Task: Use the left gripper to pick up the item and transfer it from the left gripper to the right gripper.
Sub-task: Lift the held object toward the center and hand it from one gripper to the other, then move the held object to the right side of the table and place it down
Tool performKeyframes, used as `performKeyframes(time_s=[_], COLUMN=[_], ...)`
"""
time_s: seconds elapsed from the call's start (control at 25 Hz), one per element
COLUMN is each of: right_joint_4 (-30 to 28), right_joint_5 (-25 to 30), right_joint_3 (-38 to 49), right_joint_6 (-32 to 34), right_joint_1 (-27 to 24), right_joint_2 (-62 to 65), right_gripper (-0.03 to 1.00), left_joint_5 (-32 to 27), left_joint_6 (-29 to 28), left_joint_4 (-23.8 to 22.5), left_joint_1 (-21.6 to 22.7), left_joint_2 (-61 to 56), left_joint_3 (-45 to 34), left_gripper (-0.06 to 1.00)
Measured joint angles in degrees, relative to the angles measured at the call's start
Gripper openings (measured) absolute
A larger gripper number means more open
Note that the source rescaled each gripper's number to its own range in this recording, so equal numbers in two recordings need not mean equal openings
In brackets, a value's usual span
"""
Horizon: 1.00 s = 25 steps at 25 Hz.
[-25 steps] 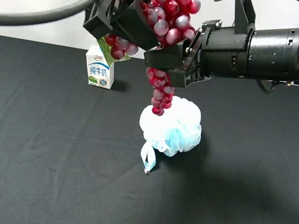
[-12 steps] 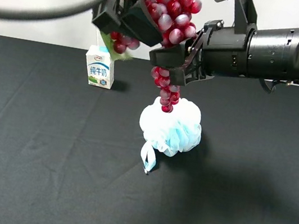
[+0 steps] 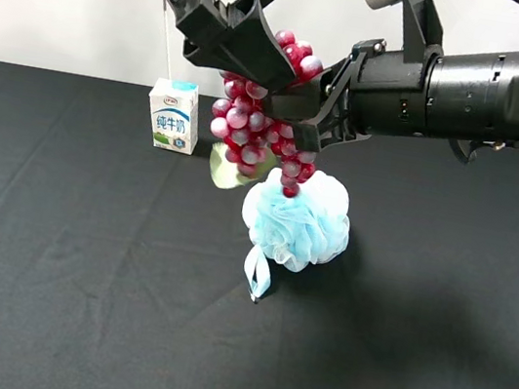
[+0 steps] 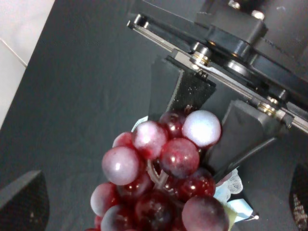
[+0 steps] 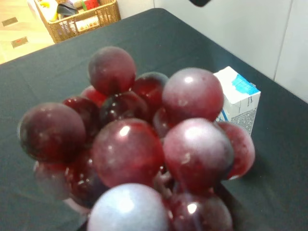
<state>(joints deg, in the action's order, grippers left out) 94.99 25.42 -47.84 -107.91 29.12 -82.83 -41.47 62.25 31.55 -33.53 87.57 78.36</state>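
right end effector [image 3: 298,127] clamped on grapes [image 3: 249,124] above desk [image 3: 50,270] for handoff; left end effector [image 3: 245,66] apart, so released i guess

The only text I can read is on the small milk carton [image 3: 174,118]: blue Chinese characters 纯牛奶; the logo above them is illegible.

Exterior view: bright, even light is falling on the black surface [image 3: 50,270], throwing soft shadows rightward of the pouf [image 3: 297,222] and carton [image 3: 173,115]. Wrist views: the grapes [image 5: 127,149] are catching white glare spots and blurring, being too close to the lenses.
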Motion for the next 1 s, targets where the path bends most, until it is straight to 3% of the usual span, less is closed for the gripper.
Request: performKeyframes(time_s=[0.36,0.56,0.84,1.0], right_joint_4=[0.0,0.0,0.0,0.2], right_joint_5=[-0.1,0.0,0.0,0.0], right_joint_3=[0.0,0.0,0.0,0.0], right_joint_6=[0.0,0.0,0.0,0.0], right_joint_1=[0.0,0.0,0.0,0.0], right_joint_2=[0.0,0.0,0.0,0.0], right_gripper=[0.01,0.00,0.00,0.00], left_joint_5=[1.2,2.4,1.3,-3.1], left_joint_6=[-1.9,-7.7,-26.6,-38.0], left_joint_4=[0.0,-1.0,-14.0,-21.8], left_joint_1=[0.0,0.0,-0.1,-0.1], left_joint_2=[-1.8,-5.4,-9.8,-12.0], left_joint_3=[0.0,0.0,0.0,0.0], left_gripper=[1.00,1.00,1.00,1.00])
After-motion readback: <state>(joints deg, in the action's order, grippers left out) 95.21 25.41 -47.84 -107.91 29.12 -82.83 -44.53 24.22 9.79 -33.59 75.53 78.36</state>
